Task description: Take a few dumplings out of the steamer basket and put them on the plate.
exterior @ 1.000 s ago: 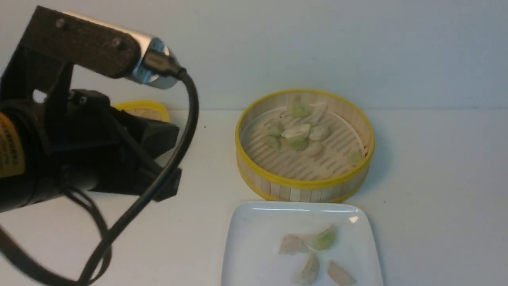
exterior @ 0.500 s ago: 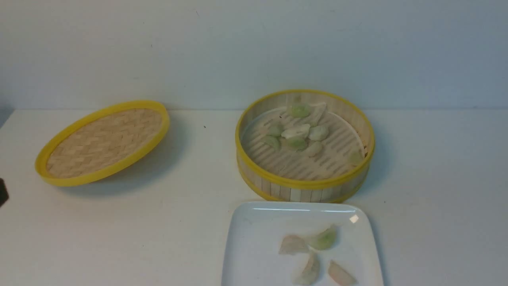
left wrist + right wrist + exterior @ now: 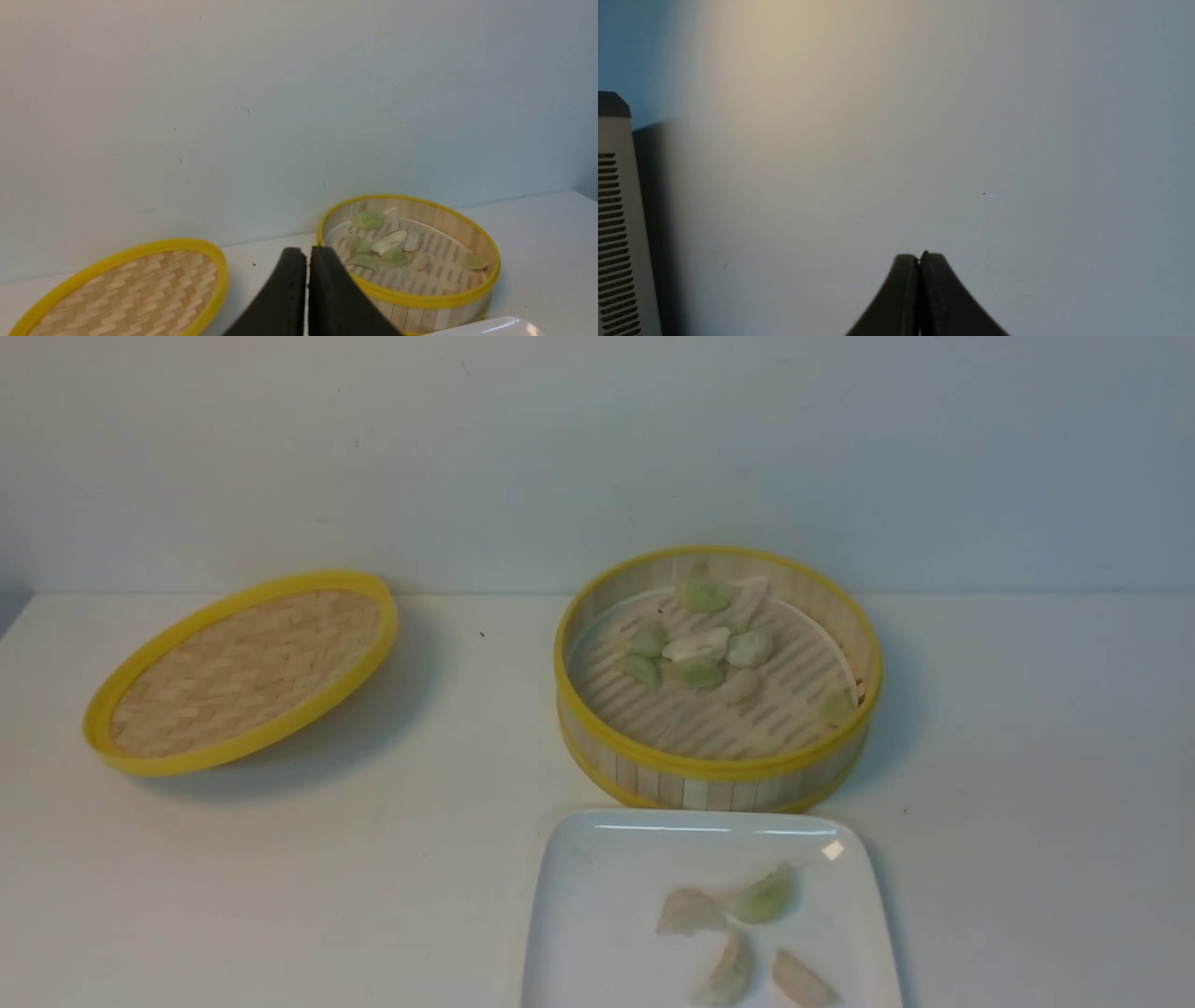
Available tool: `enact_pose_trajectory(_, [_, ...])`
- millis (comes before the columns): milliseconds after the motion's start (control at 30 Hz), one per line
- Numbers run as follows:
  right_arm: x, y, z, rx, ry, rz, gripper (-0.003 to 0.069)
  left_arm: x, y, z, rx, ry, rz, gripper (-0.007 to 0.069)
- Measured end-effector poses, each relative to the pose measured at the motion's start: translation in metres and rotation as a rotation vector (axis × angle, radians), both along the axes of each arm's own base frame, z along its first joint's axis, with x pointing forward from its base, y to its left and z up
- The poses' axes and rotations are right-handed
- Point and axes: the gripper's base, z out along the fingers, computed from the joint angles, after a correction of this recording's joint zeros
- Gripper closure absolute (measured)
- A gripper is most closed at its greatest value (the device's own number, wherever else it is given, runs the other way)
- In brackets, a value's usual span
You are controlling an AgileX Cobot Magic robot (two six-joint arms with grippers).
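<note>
The steamer basket (image 3: 709, 767) stands at the table's middle back, with several white and green dumplings (image 3: 695, 646) on its slatted floor. It also shows in the left wrist view (image 3: 434, 298). The white square plate (image 3: 597, 915) lies in front of it and holds several dumplings (image 3: 761, 899). No arm shows in the front view. My left gripper (image 3: 307, 254) is shut and empty, pulled back from the basket. My right gripper (image 3: 919, 257) is shut and empty, facing a bare wall.
The shallow woven lid (image 3: 243, 667) with a yellow rim lies tilted at the back left, also in the left wrist view (image 3: 126, 294). A white vented box (image 3: 619, 224) stands at the edge of the right wrist view. A wall stands behind the table.
My left arm, which blocked the left of the front view a second ago, has drawn back out of it, uncovering the lid. Basket, plate and dumplings have not moved.
</note>
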Motion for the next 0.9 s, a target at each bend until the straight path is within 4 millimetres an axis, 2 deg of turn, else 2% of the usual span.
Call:
enact_pose_trajectory(200, [0.0,0.0,0.0,0.0,0.0,0.0,0.0673,0.002,-0.003,-0.005,-0.019,0.008,-0.015,0.0631])
enact_pose_trajectory(467, [0.0,0.0,0.0,0.0,0.0,0.0,0.0673,0.009,-0.019,-0.049,0.027,-0.019,-0.09,0.0631])
enact_pose_trajectory(567, [0.0,0.0,0.0,0.0,0.0,0.0,0.0673,0.008,-0.019,-0.065,0.017,0.017,-0.055,0.0631])
enact_pose_trajectory(700, [0.0,0.0,0.0,0.0,0.0,0.0,0.0673,0.007,-0.015,-0.093,0.05,0.048,0.074,0.0631])
enact_pose_trajectory(900, [0.0,0.0,0.0,0.0,0.0,0.0,0.0673,0.007,-0.012,-0.12,0.079,0.075,0.208,0.0631])
